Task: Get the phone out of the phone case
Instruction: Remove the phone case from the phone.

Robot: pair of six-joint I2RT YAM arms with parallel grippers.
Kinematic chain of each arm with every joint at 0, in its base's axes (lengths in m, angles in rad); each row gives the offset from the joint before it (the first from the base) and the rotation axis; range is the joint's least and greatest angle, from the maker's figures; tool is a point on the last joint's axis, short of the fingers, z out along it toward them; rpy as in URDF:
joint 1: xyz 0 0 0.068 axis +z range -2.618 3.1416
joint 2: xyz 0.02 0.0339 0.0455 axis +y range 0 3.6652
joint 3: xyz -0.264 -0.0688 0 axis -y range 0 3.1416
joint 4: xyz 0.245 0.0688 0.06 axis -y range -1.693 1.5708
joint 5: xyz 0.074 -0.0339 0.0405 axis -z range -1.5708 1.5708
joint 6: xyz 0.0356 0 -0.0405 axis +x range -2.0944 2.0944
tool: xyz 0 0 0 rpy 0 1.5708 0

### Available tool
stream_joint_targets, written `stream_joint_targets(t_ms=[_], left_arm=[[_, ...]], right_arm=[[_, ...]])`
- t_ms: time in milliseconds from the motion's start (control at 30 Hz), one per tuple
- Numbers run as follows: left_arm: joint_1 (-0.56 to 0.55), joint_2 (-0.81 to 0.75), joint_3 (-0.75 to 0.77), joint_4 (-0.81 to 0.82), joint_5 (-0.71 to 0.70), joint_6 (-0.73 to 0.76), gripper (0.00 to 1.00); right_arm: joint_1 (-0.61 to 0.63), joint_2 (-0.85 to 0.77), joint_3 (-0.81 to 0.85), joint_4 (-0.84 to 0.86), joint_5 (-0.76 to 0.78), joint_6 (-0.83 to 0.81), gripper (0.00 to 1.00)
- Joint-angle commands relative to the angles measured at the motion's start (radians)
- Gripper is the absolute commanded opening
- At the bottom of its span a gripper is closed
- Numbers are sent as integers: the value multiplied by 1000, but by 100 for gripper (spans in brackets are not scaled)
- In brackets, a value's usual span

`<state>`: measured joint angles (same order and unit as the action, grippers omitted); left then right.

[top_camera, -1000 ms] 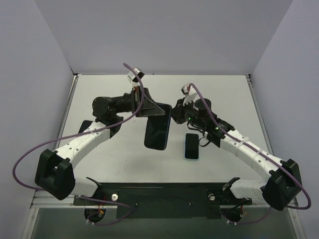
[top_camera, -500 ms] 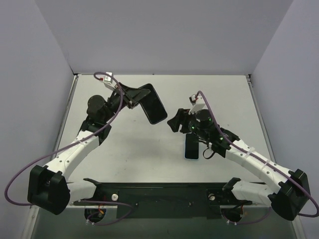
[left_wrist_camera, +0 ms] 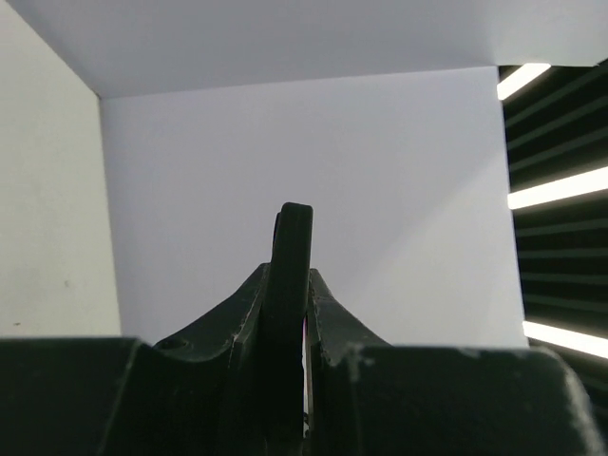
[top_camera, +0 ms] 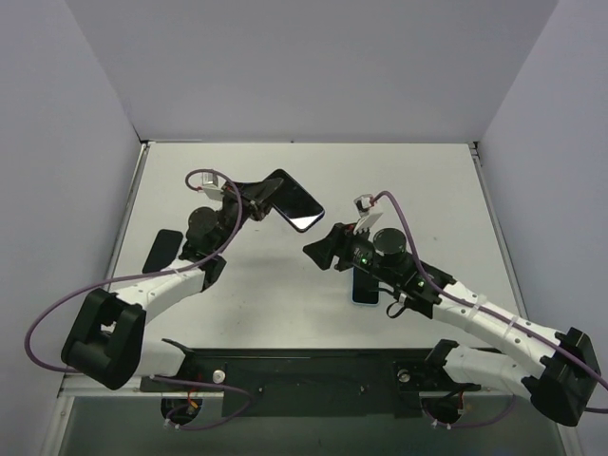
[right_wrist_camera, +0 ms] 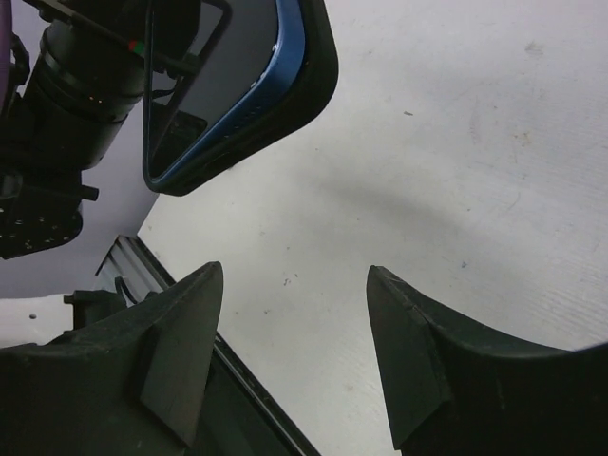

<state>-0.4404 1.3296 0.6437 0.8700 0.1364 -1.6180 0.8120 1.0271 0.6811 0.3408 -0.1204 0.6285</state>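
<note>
Count: 2 arms, 2 pincers, 2 phone-sized slabs, 1 unidentified dark piece.

Nearest, the right arm (top_camera: 475,309) reaches in from the base on the right. One slab lies flat on the bench (top_camera: 427,190) with its far end tucked under that arm's wrist. It has a dark face and a light blue edge, and is not the phone in the case.

Right pincer (right_wrist_camera: 294,271): fingers wide apart, nothing between them. It hangs above bare bench just left of that slab, not touching it.

Left arm (top_camera: 157,285): beside it lies one dark flat rounded piece (top_camera: 163,250) on the bench. Can't tell what it is.

Further back, the left pincer (left_wrist_camera: 288,285) is clamped on the second slab, the phone case (top_camera: 296,203). It is raised off the bench and tilted, with its free end pointing toward the right arm. The left wrist view shows it edge-on, squeezed between both fingers. The right wrist view shows a black outer edge with a blue rim inside and a glossy face. The phone is in the case.

The two slabs are well apart, with the right pincer between them.
</note>
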Motion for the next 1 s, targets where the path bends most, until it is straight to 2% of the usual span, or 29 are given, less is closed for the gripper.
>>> stream_joint_targets(t_ms=[0,167,233,367,400,467,600,767,967], left_arm=[[-56,14,4,299,-69,-107,0],[-86,59,4,406,-98,-149,0],[-93,56,5,408,-109,-140,0],[-92,14,-4,383,-124,-73,0],[-92,-3,-4,357,-124,-62,0],[-92,-26,-6,327,-123,-16,0],[-93,-21,-6,342,-123,4,0],[-100,-3,14,359,-106,-5,0],[-107,-12,16,345,-113,-6,0]], right_arm=[[24,-44,-1,107,34,0,58],[21,-75,-48,190,109,51,59],[24,-82,-63,245,78,50,57],[12,-156,-57,167,94,16,56],[-14,-183,-63,162,81,20,55],[-63,-188,-57,197,-80,71,54],[-86,-115,17,233,-237,151,52],[-82,-22,64,282,-289,197,49],[-70,2,75,303,-297,195,37]])
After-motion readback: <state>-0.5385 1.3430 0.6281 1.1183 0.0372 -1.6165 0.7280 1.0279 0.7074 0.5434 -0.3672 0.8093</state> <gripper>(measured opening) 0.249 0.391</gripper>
